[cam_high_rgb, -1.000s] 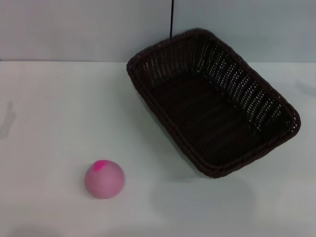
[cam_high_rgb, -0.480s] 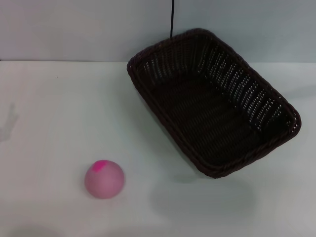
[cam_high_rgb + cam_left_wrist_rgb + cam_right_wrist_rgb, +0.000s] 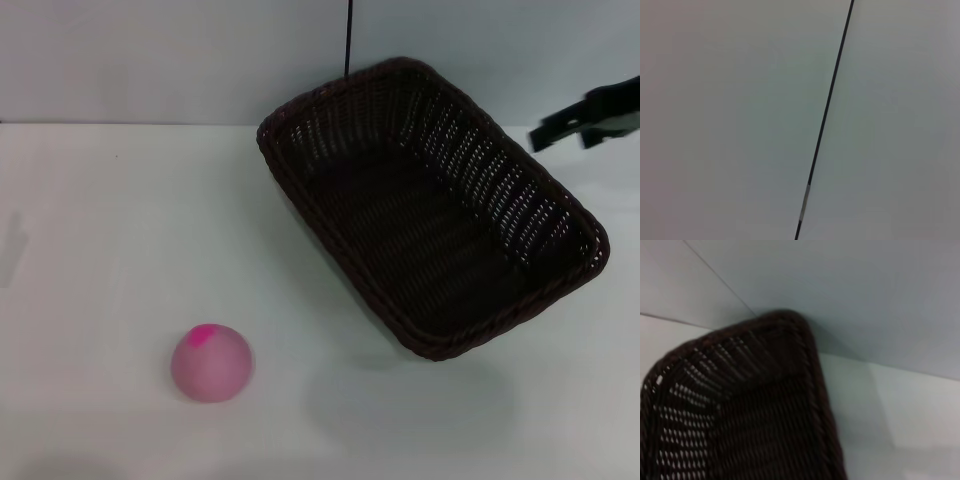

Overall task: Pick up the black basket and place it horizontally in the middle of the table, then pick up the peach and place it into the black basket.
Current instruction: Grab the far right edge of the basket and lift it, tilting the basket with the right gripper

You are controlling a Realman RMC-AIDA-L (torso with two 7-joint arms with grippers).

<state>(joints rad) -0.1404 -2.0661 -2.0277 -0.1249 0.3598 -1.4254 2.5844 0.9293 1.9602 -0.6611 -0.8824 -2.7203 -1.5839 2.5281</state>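
Right gripper (image 3: 568, 125) enters at the right edge, above the table (image 3: 100, 250); can't tell if its fingers are apart or together. Black basket (image 3: 430, 210) sits skewed just below and left of it, not touching. Peach (image 3: 210, 363) lies well apart, far front-left of the gripper. Left gripper not seen.

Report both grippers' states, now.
Left gripper: not in view.
Right gripper: at the right edge, beside the basket, touching nothing; open or shut cannot be told.
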